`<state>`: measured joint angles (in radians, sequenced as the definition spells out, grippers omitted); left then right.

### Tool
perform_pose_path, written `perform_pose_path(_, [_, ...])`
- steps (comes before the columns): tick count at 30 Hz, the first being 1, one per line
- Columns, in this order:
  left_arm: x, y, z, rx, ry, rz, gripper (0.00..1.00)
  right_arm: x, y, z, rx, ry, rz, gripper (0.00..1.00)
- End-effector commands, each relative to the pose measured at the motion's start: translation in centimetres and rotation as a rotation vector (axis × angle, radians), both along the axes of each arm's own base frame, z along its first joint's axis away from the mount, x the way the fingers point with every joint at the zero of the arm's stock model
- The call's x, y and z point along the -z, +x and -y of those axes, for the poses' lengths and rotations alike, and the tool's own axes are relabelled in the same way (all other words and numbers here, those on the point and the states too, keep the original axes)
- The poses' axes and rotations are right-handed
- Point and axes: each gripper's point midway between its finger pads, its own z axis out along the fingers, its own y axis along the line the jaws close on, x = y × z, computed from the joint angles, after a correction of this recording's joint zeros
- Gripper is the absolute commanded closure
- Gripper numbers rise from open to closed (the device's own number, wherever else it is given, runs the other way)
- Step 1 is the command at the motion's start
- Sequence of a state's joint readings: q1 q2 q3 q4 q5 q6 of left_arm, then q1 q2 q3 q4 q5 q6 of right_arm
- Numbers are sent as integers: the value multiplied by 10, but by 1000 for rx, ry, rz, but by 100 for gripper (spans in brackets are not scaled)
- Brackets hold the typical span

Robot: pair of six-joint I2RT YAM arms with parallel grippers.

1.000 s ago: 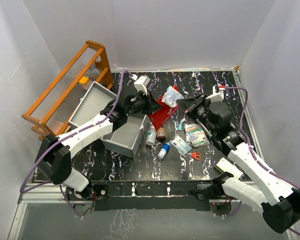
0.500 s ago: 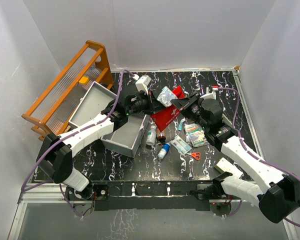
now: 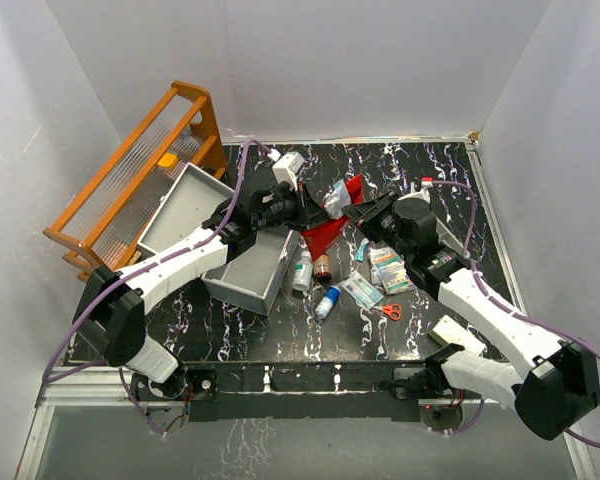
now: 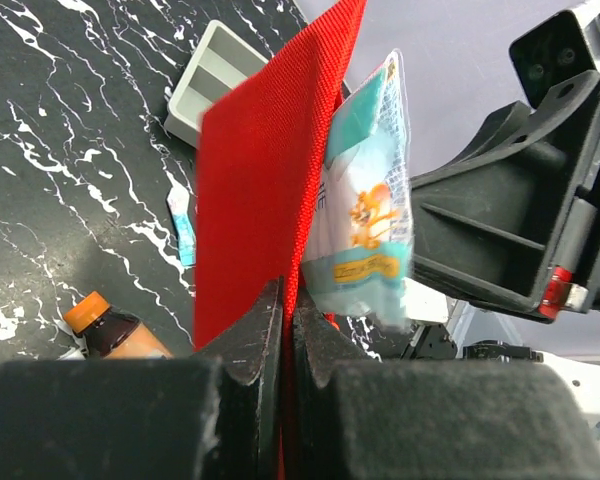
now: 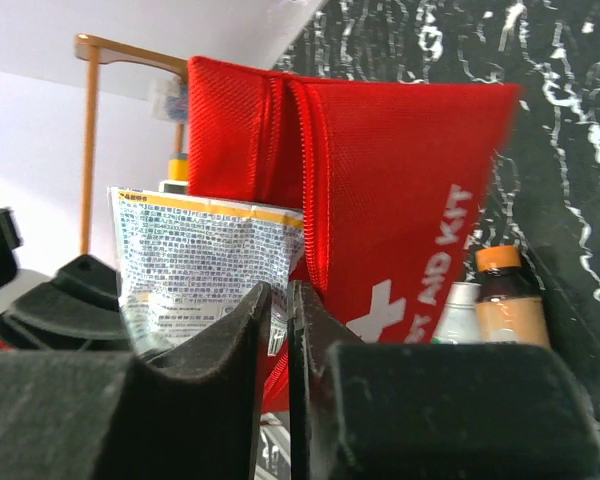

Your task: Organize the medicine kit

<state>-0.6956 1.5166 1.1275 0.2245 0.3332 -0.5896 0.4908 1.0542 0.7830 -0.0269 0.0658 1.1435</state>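
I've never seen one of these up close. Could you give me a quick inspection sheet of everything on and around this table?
Surface: black marbled table, crowded in the middle.
Job's things: red medicine kit, near a grey box lying open, left of centre.
Clutter: bottles, orange scissors, sachets.
Tools: left tool shut on red pouch, held up; right tool pinching a plastic packet beside it.
Cables: purple cable along each arm.
Surroundings: orange rack, white walls.
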Motion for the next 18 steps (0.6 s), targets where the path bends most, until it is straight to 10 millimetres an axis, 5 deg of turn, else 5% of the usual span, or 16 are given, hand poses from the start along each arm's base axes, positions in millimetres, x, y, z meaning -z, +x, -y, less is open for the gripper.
perform_pose_path(1, [-13, -3, 3, 34, -26, 37, 100, 8, 5, 7, 43, -34, -44, 86])
perform_pose_path(9, [-7, -6, 5, 63, -14, 31, 100, 6, 8, -3, -6, -50, -39, 83])
perform_pose_path(18, [9, 11, -5, -32, 62, 33, 100, 19, -2, 21, 85, -121, -137, 85])
